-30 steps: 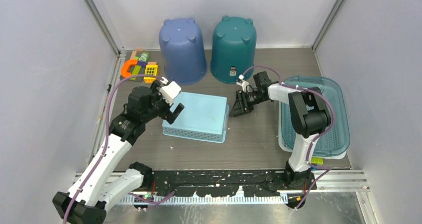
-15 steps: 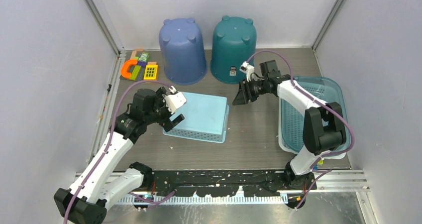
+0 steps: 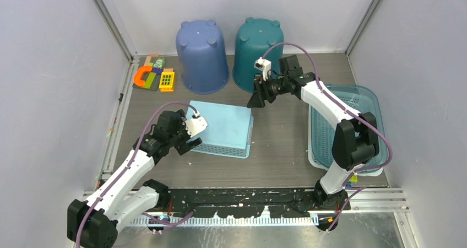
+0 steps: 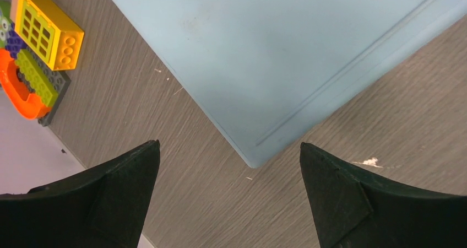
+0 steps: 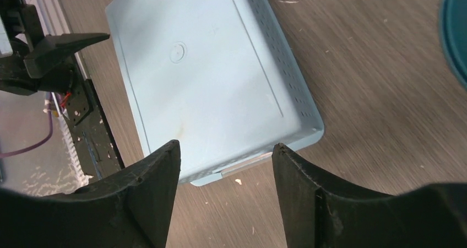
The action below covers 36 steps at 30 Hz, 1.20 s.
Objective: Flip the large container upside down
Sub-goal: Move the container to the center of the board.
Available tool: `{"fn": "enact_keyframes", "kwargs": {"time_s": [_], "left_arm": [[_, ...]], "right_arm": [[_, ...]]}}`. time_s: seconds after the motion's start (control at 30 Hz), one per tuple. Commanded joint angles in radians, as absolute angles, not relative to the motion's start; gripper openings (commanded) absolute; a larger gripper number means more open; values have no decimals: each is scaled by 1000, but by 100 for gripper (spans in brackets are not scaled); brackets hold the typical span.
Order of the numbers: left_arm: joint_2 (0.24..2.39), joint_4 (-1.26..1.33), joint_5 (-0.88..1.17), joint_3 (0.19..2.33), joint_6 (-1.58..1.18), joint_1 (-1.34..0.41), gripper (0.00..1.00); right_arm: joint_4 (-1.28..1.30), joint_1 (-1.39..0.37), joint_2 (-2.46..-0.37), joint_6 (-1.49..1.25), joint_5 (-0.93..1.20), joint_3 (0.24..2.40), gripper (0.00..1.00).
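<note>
A light blue perforated basket (image 3: pixel 223 128) lies bottom-up on the table's middle; its flat base shows in the left wrist view (image 4: pixel 275 55) and the right wrist view (image 5: pixel 204 82). A larger translucent blue basket (image 3: pixel 376 111) stands open side up at the right. My left gripper (image 3: pixel 188 141) is open and empty at the light blue basket's near left corner, above the table (image 4: pixel 228 144). My right gripper (image 3: pixel 258 98) is open and empty, raised beyond the basket's far right corner and looking down on it (image 5: pixel 226 144).
A purple-blue bucket (image 3: pixel 202 55) and a teal bucket (image 3: pixel 259 52) stand upside down at the back; the teal one's edge shows in the right wrist view (image 5: pixel 457 27). Toy bricks (image 3: pixel 154 77) lie at the back left, also in the left wrist view (image 4: pixel 47 22). Walls enclose three sides.
My left gripper has drawn back toward the near left, off the light blue basket's top. My right gripper has risen and moved back toward the teal bucket. The baskets have not moved.
</note>
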<state>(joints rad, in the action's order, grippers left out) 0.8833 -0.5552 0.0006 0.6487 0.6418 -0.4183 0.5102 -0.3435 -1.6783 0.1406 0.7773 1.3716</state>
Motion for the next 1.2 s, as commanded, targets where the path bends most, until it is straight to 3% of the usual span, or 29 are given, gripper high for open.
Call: {"fn": "enact_keyframes", "kwargs": {"time_s": [0.0, 0.47, 0.97, 1.17], "left_arm": [[881, -409, -85, 608, 666, -423, 100], [929, -165, -177, 506, 674, -424, 100], [1039, -69, -298, 539, 623, -423, 100], [1035, -96, -358, 558, 611, -423, 100]], "right_arm": [[520, -394, -1737, 178, 739, 1422, 68], [475, -418, -1927, 156, 720, 1518, 72], [796, -511, -1880, 418, 919, 1426, 71], [795, -560, -1848, 448, 967, 1364, 71]]}}
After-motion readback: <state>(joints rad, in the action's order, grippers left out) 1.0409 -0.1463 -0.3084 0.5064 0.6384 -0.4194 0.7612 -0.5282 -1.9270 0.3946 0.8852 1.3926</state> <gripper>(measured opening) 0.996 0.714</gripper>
